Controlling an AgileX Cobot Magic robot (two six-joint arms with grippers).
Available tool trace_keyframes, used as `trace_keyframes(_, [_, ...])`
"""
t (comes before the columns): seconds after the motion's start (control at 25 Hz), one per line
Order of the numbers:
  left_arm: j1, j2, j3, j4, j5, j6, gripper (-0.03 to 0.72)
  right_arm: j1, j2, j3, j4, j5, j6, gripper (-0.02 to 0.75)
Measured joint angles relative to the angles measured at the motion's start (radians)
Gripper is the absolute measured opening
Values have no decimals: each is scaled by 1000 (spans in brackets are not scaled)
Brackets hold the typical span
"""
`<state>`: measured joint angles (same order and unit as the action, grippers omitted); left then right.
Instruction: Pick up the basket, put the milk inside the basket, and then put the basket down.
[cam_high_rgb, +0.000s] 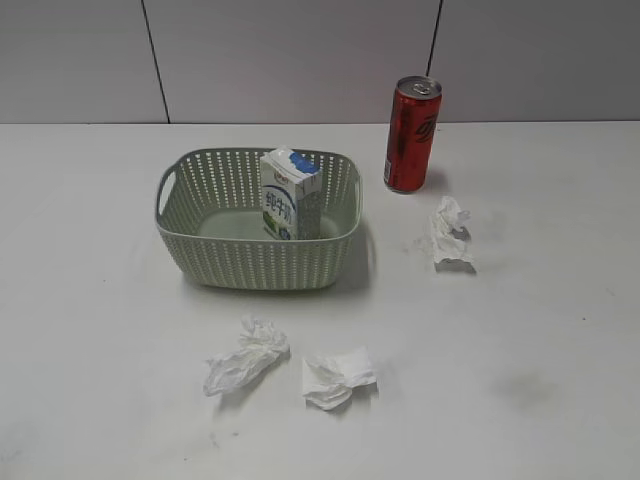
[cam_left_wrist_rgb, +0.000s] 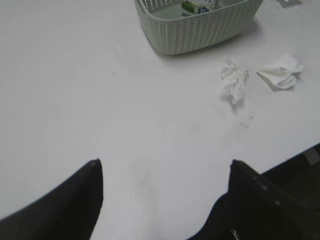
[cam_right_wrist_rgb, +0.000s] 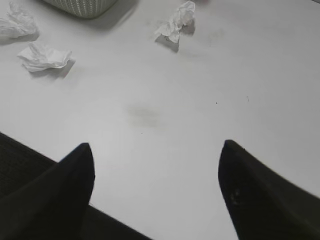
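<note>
The pale sage-green basket (cam_high_rgb: 255, 255) rests on the white table left of centre. The milk carton (cam_high_rgb: 289, 194) stands upright inside it, right of the middle, toward the front. The basket also shows at the top of the left wrist view (cam_left_wrist_rgb: 200, 30), with the milk (cam_left_wrist_rgb: 197, 6) partly seen inside, and a corner of the basket shows in the right wrist view (cam_right_wrist_rgb: 82, 6). My left gripper (cam_left_wrist_rgb: 165, 162) is open and empty over bare table near the front edge. My right gripper (cam_right_wrist_rgb: 156, 145) is open and empty at the table's front edge. Neither arm shows in the exterior view.
A tall red can (cam_high_rgb: 412, 133) stands at the back, right of the basket. Crumpled white tissues lie in front of the basket (cam_high_rgb: 246, 356) (cam_high_rgb: 338, 377) and right of it (cam_high_rgb: 447, 232). A grey wall runs behind the table. The table's front edge shows in both wrist views.
</note>
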<state>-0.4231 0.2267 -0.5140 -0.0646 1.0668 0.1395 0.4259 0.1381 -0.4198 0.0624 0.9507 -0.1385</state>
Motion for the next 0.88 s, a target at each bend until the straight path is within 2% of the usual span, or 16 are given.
trace_keyframes(0.56, [4, -1, 3, -4, -10, 5, 550, -7, -7, 0, 2, -3, -3, 589])
trace_keyframes(0.68, [57, -29, 3, -5, -10, 5, 538, -69, -36, 0, 4, -4, -3, 589])
trace_keyframes(0.88, [247, -109, 3, -5, -13, 5, 522, -240, -129, 0, 4, -5, -3, 589])
